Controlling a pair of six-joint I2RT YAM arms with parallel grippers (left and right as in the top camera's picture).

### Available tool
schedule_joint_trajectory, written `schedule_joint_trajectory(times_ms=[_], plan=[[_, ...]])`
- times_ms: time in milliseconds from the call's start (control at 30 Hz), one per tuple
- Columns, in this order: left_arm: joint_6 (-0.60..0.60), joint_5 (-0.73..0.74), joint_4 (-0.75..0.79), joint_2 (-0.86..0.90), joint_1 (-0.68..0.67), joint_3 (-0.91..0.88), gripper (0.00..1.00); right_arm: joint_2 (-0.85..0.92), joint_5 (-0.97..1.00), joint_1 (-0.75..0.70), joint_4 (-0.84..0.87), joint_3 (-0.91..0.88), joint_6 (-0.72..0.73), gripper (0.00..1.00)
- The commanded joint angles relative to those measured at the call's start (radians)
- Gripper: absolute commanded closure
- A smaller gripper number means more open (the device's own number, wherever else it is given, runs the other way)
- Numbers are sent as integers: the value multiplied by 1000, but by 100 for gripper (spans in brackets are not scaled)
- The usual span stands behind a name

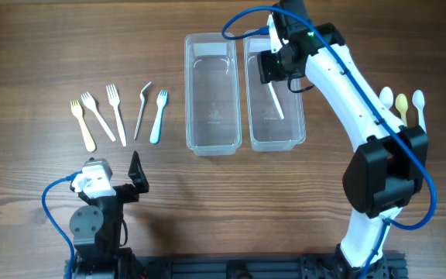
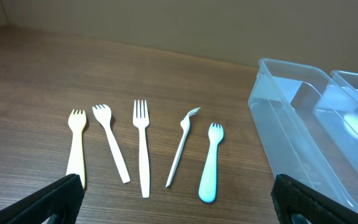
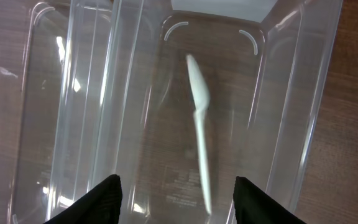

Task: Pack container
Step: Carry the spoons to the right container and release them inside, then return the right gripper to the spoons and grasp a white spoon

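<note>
Wood-grain bench (image 1: 37, 46) carries everything, sorted by kind, which suggests the packing goes the same way. A row of forks (image 1: 116, 112) lies at the left of the overhead frame, three spoons (image 1: 401, 107) lie at the far right, and two clear plastic tubs stand side by side at upper centre.

The right hand (image 3: 178, 186) hangs over the right container (image 1: 296, 128) with its fingers apart and nothing clamped between them. Below the gap, on the floor of that tub, lies a white utensil (image 3: 199, 124). It is blurred but spoon-shaped, with its handle running lengthwise so that it fits the long, narrow tub. I judge this to be the release of one spoon, with the rest of the cutlery not yet packed.

The left container (image 1: 213, 143) holds nothing, and it sits nearer the forks, so it is probably meant for them.

The left hand (image 2: 178, 202) waits raised at the lower left, fingers spread wide and empty, facing the forks. That is a sensible spot from which to start picking them up, while it keeps well apart from the other arm.
</note>
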Motion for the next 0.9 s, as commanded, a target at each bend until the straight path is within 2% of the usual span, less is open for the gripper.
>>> schedule_joint_trajectory(times_ms=[0,133,300,400,667,867], plan=[[19,11,3,-9,-6,-6,0,-19,115,-2,-26,19,0,44],[19,11,3,-9,-6,-6,0,-56,227,-58,-104,31,-1,44],[19,11,3,-9,-6,-6,0,-84,161,-216,-206,31,-73,44],[19,11,3,-9,-6,-6,0,-84,120,-299,-232,24,-125,49],[19,11,3,-9,-6,-6,0,-82,113,-439,-182,-99,-254,51],[19,11,3,-9,-6,-6,0,-81,113,-507,-101,-220,-271,51]])
